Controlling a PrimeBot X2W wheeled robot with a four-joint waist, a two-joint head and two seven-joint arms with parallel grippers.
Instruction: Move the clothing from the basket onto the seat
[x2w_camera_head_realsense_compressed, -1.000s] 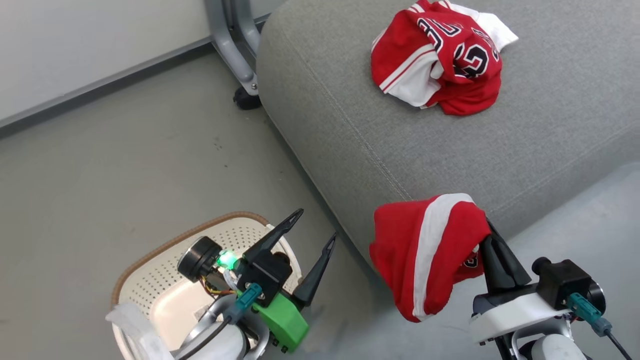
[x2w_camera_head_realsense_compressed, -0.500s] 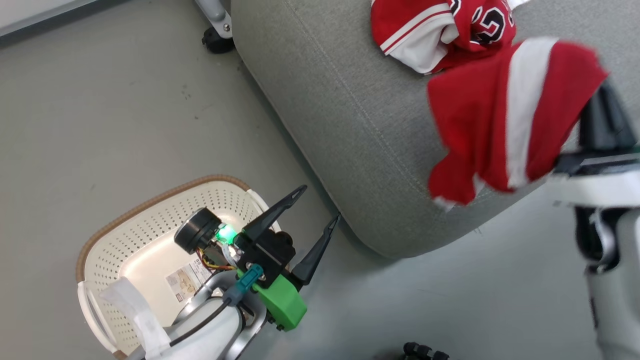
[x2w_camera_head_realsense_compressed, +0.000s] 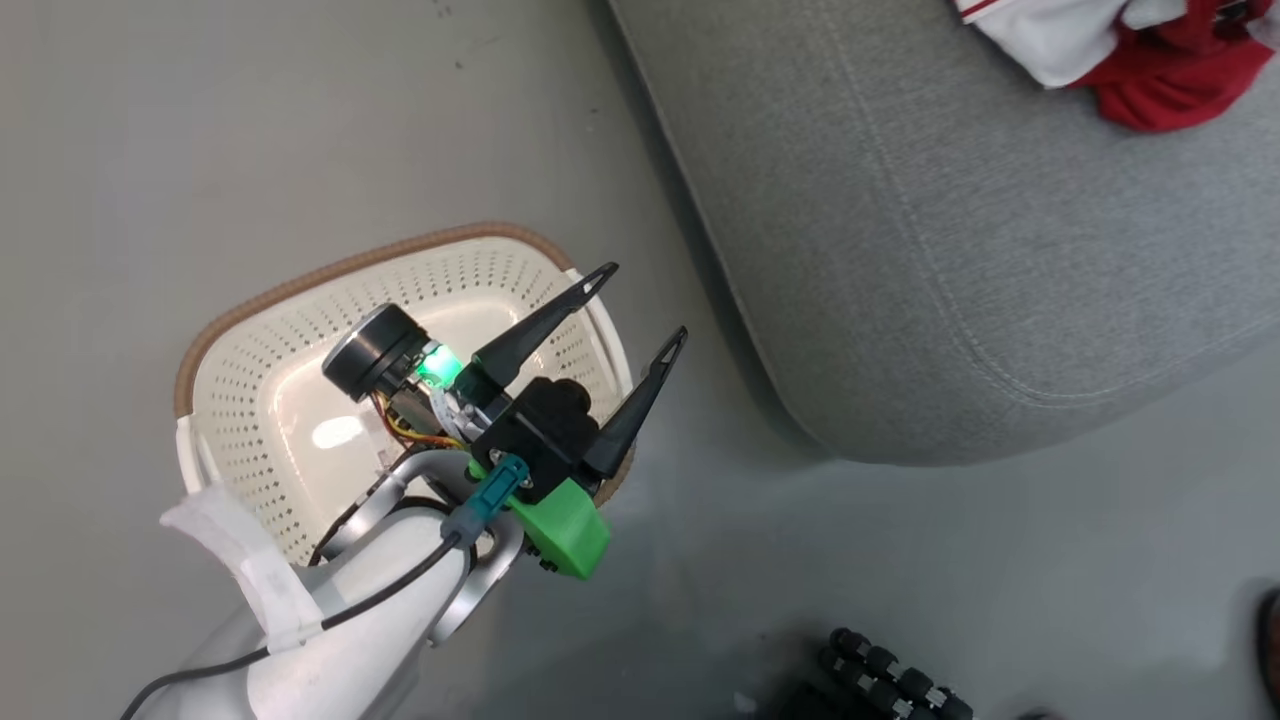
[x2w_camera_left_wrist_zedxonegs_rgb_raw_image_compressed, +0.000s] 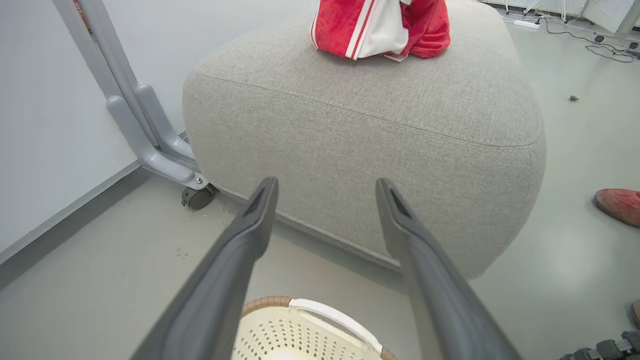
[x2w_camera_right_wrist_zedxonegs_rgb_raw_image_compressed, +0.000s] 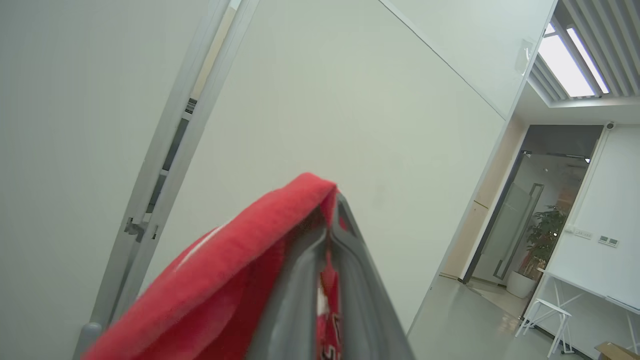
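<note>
Down on the grey floor (x2w_camera_head_realsense_compressed: 150, 150) at the left sits the cream perforated basket (x2w_camera_head_realsense_compressed: 250, 340), and the left gripper (x2w_camera_head_realsense_compressed: 645, 300) hovers over its seat-side rim, its two dark fingers spread well apart. Just to the right is the big grey seat (x2w_camera_head_realsense_compressed: 900, 250), with a crumpled red-and-white garment (x2w_camera_head_realsense_compressed: 1160, 90) lying on top towards its far end. The right gripper (x2w_camera_right_wrist_zedxonegs_rgb_raw_image_compressed: 334, 210) points up at a pale wall (x2w_camera_right_wrist_zedxonegs_rgb_raw_image_compressed: 400, 100), fingers pinched shut on a fold of red cloth (x2w_camera_right_wrist_zedxonegs_rgb_raw_image_compressed: 225, 280) that drapes over them.

Basket (x2w_camera_head_realsense_compressed: 470, 280) stands on floor (x2w_camera_head_realsense_compressed: 200, 120), just left of seat (x2w_camera_head_realsense_compressed: 900, 250) corner; one garment (x2w_camera_head_realsense_compressed: 1150, 90) lies on seat top, far fr. basket.
</note>
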